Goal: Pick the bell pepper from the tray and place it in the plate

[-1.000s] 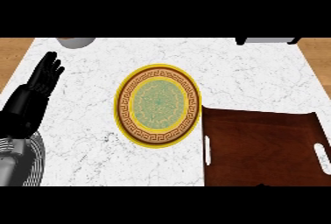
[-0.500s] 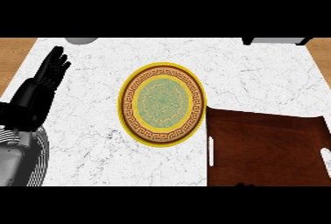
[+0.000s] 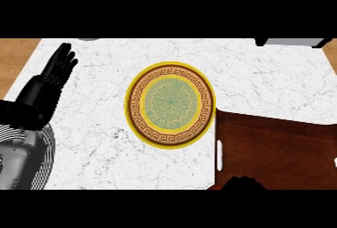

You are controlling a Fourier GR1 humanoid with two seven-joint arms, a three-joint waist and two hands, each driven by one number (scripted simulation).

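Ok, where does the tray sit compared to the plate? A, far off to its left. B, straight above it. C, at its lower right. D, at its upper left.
C: the dark wooden tray lies at the lower right of the plate, running to the view's right edge.

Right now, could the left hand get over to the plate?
Probably yes. The left hand rests open at the view's left, and only bare counter lies between it and the plate, with nothing standing in the way.
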